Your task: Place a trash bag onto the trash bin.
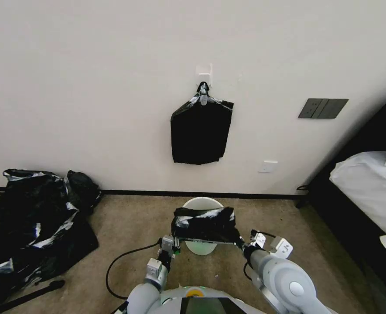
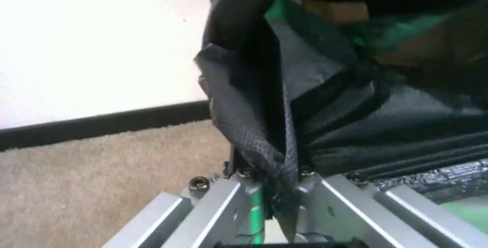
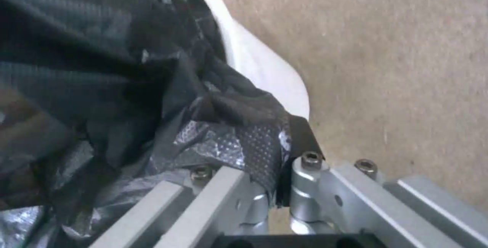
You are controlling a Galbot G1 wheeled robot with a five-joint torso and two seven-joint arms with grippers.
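On your far left, a large heap of black plastic [image 1: 31, 222] with silvery streaks lies on the carpet [image 1: 127, 222] against the wall [image 1: 92, 87], well apart from the work. A black cable [image 1: 123, 259] loops over the carpet between that heap and the robot.

Your left tool [image 1: 174, 242] sits low in the head view, just left of the bin, and is clamped on the left edge of the trash bag [image 1: 205, 224]; in the left wrist view the film is pinched tight between the metal fingers [image 2: 305, 187].

The trash bag is stretched between the two tools, held above the trash bin [image 1: 201, 204] and covering its middle. You see the cream rim behind the bag and the bin's near side below it. The bin stands on the carpet close to the baseboard [image 1: 158, 192].

On the wall above hangs a flat black bundle [image 1: 200, 131] on a clip [image 1: 203, 93].

Your right tool [image 1: 241, 242] is closed on the bag's right edge; the right wrist view shows the film caught between its fingers [image 3: 305, 187], with the bin's white wall just beyond.

At far right, a bed [image 1: 367, 183] with white bedding stands clear of the bin.
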